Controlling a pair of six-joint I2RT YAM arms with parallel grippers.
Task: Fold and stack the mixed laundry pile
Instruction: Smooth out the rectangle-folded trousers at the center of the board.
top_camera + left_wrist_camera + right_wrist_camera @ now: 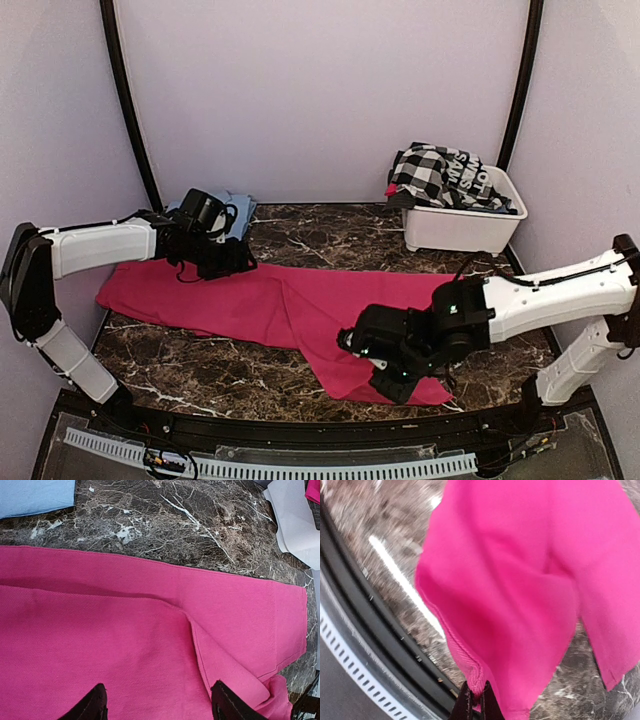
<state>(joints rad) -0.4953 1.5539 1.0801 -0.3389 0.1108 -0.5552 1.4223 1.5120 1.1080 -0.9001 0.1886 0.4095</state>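
Right claw [475, 700] is closed on the hem of the magenta-pink cloth [270, 305], pinching a corner near the front edge of the surface [330, 235]. This cloth lies spread across the middle of the surface with one loose fold, so its folding seems only begun. Left claw [157, 702] stands open just above the cloth's left part and grips nothing. A light-blue piece [35, 495] lies flat at the back left, maybe already folded. The black-and-white checked garment [440, 175] sits heaped in the white tub [460, 230] at the back right, not yet folded.
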